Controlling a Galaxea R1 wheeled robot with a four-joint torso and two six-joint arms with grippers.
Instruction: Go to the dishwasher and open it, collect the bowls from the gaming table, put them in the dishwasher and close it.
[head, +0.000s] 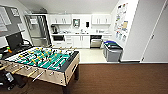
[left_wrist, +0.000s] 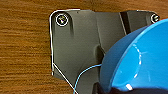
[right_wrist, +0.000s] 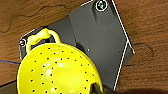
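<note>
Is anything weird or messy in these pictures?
One odd thing: the right wrist view shows a yellow colander with holes and a loop handle, not a plain bowl like the blue bowl in the left wrist view. The dishwasher across the room looks open. Nothing looks spilled or broken.

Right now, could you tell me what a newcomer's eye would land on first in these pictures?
The wooden table-football table with its green field dominates the near left of the head view, with the white kitchenette's steel-fronted dishwasher far behind it. At the left wrist a bright blue round bowl shows large above brown wood-grain floor; at the right wrist, a yellow perforated colander with a loop handle.
</note>
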